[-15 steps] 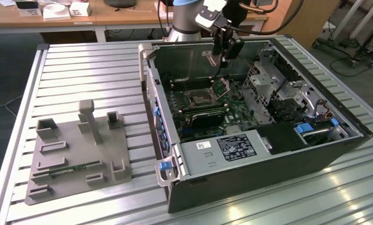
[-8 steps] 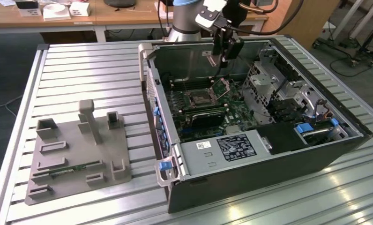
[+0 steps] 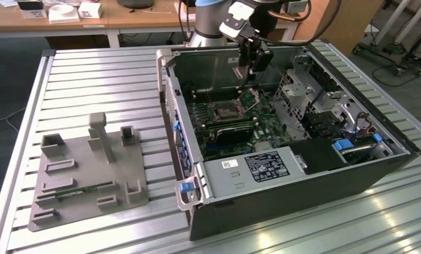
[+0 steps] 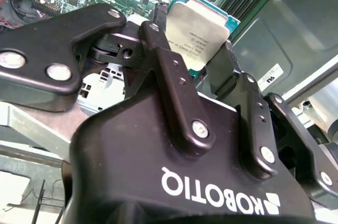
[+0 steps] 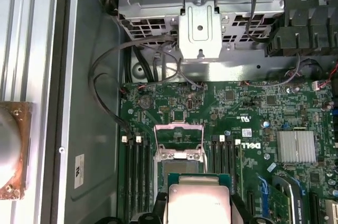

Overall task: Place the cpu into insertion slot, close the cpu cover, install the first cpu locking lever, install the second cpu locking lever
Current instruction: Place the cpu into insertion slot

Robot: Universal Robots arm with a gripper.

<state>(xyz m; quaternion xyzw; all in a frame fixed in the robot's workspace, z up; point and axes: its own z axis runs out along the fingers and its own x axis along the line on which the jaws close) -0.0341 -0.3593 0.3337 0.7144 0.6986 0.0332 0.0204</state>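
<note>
Exterior view, left to right: grey fixture [image 3: 90, 169] on the bench [image 3: 104, 74], then the open computer case [image 3: 302, 206], with the gripper [image 3: 253, 78] hanging over its green board. Jaws were clamped on the cpu [image 4: 199, 29] by two opposite edges. The chip sat in the air above the insertion slot [image 5: 182, 167], not seated. The cpu cover [image 5: 179, 155] stood raised. My read: light, stiff, slick metal lid, fragile underside. Edge grip only, gentle force, keep it level.
</note>
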